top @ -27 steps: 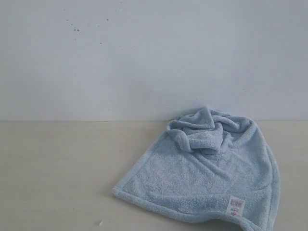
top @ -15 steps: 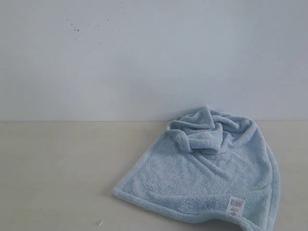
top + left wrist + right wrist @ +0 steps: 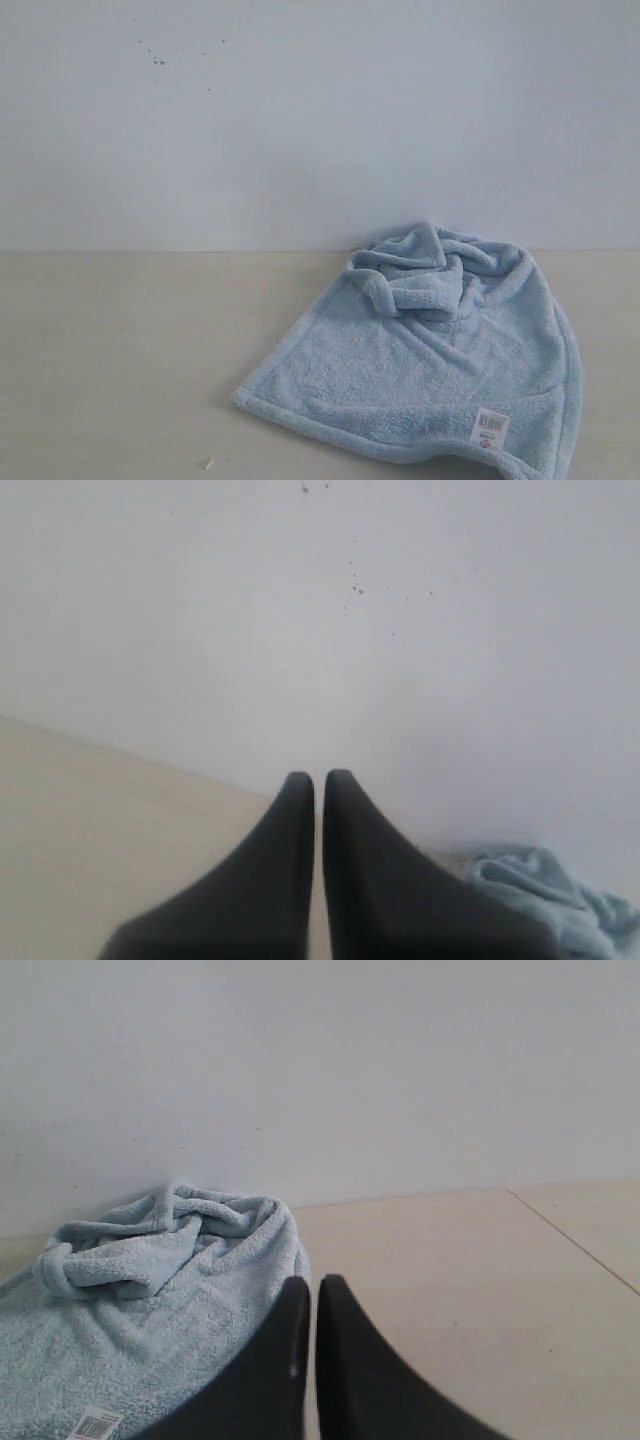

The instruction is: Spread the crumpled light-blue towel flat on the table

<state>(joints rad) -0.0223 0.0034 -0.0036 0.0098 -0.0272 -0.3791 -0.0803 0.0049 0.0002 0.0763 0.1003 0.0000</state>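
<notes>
**Towel** (image 3: 430,370): one, pale blue terry. It lay on the right half of the table (image 3: 120,350). Its far end was bunched in folds (image 3: 420,275) at the back edge, under the wall (image 3: 300,120). The near end was mostly flat, with the hemmed border (image 3: 290,412) toward the front edge and a white label (image 3: 490,427) by the front right.

**Handling (judged):** light, soft, limp, not fragile; the pile would likely drag rather than slide. Best hold is a pinch on the border or a corner.

**Table:** beige, smooth, with bare room to the left.

**Left gripper** (image 3: 319,780): jaws closed together, empty, apart from the towel.

**Right gripper** (image 3: 313,1285): jaws closed, empty, near the towel's right side.
</notes>
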